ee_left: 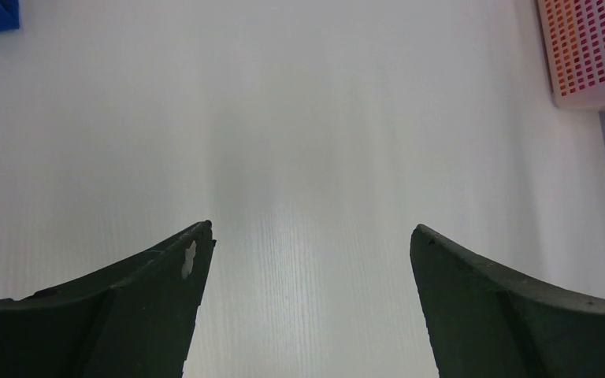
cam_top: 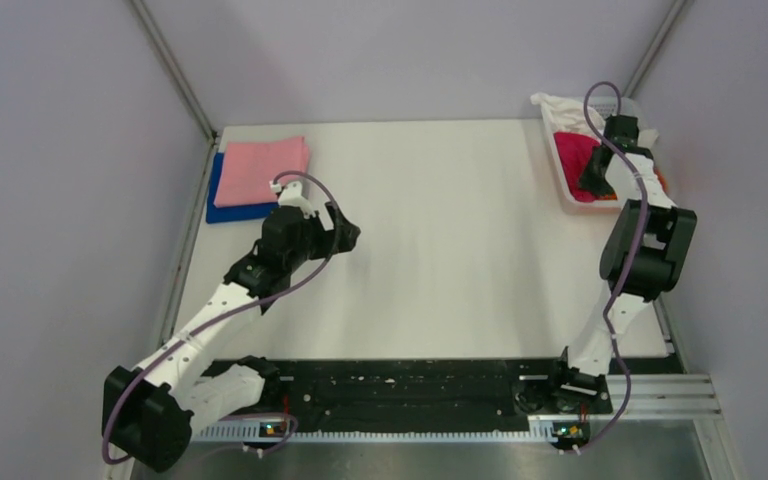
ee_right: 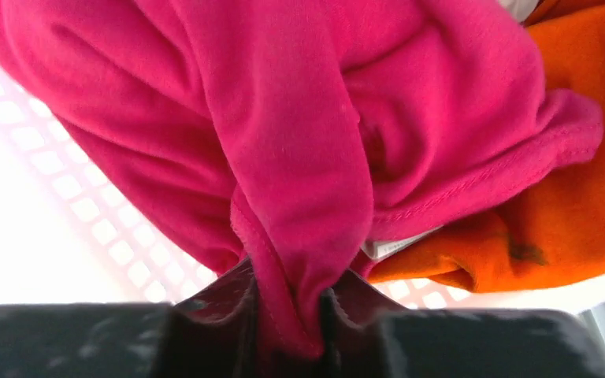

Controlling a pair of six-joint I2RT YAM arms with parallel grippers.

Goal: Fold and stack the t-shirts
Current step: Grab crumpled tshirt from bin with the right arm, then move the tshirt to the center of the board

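Currently the right pincer (ee_right: 291, 307) is down inside the white slotted plastic basket (ee_right: 71, 197), which sits at the far right corner of the flat white surface (cam_top: 440, 250). Its two dark fingers are pinched tight on a fold of the magenta-red cloth t-shirt (ee_right: 299, 142). That fold runs straight down into the gap between them, while the rest of the shirt lies bunched in the basket. Touching it on one side is the crumpled orange cloth t-shirt (ee_right: 567, 205), partly tucked under the magenta-red cloth. In the overhead view a rumpled white cloth t-shirt (cam_top: 560, 105) spills over the far end of the basket, just beyond the right arm's wrist.

The left pincer (ee_left: 311, 232) hangs above the left-middle of the surface with its jaws spread wide; only the white top shows between them, and they grip nothing. It is well apart from the basket.

At the far left corner the folded light pink cloth t-shirt (cam_top: 263, 170) lies flat on top of the folded royal blue cloth t-shirt (cam_top: 235, 210). The blue one shows along the pink one's left and near edges. The left pincer is near this pair but not touching it
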